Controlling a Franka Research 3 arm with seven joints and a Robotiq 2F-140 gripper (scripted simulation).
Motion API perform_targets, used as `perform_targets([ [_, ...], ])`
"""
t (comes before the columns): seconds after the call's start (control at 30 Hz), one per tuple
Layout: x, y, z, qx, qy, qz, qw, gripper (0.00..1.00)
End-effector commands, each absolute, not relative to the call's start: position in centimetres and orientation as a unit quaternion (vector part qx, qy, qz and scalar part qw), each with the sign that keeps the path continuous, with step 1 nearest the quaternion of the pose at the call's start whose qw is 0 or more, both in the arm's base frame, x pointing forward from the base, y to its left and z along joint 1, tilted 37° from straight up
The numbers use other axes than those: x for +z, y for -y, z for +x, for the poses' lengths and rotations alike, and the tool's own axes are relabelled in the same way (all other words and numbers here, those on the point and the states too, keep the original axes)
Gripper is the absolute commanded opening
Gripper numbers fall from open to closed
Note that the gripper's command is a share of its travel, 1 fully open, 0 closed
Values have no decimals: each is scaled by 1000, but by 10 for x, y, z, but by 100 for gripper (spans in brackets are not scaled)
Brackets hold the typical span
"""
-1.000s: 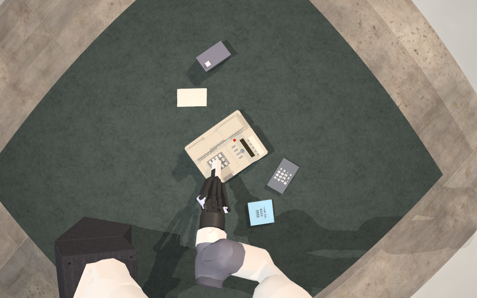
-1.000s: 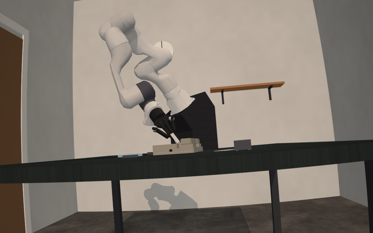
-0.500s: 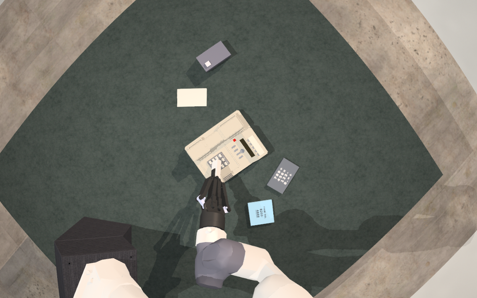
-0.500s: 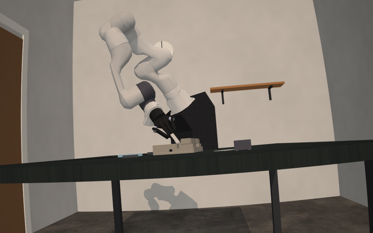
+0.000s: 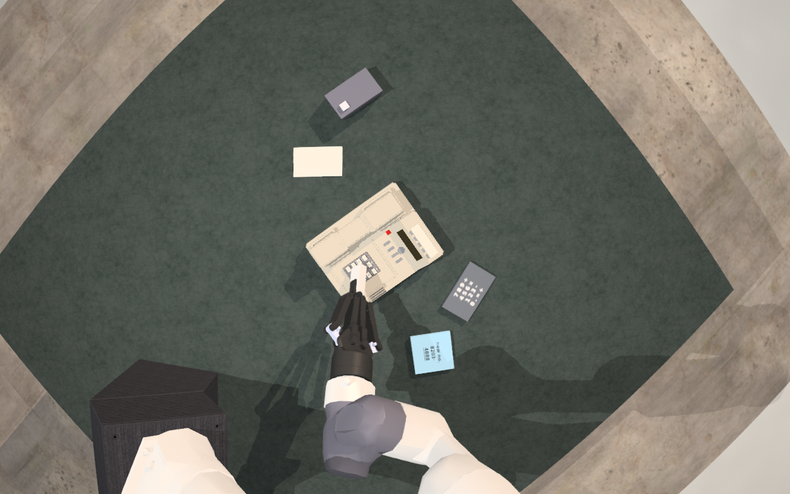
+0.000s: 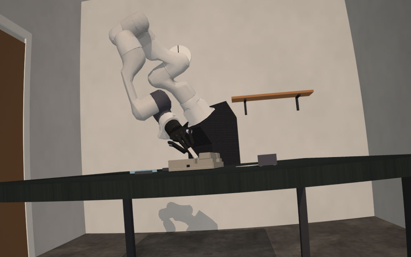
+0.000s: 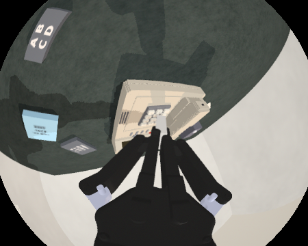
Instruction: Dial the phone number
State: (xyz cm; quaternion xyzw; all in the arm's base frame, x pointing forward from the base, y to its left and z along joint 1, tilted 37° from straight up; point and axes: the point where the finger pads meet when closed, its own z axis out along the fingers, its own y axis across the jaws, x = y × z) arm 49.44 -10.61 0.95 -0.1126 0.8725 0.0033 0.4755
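Observation:
The beige desk phone [image 5: 374, 241] lies in the middle of the dark green mat, with the handset [image 5: 361, 217] in its cradle on the far side. My gripper [image 5: 356, 272] is shut, tilted forward, with its pale fingertips over the grey keypad. Whether the tips touch a key I cannot tell. In the wrist view the closed tips [image 7: 161, 124] point at the keypad [image 7: 155, 114]. In the side view the gripper [image 6: 191, 154] slants down onto the phone [image 6: 196, 162]. The light blue note [image 5: 431, 352] with printed digits lies right of my wrist.
A dark grey card with a digit grid [image 5: 468, 290] lies right of the phone. A blank cream card [image 5: 317, 161] and a small grey box [image 5: 353, 92] lie beyond it. A black block [image 5: 155, 417] stands by the arm's base. A grey card lettered A B C D [image 7: 44, 35] shows in the wrist view.

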Motion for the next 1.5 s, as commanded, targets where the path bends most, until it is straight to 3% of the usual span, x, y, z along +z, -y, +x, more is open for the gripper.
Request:
perform_targets([
  [0.0, 10, 108, 496, 2, -872, -113, 477, 0],
  [1.47, 19, 102, 491, 2, -872, -113, 477, 0],
])
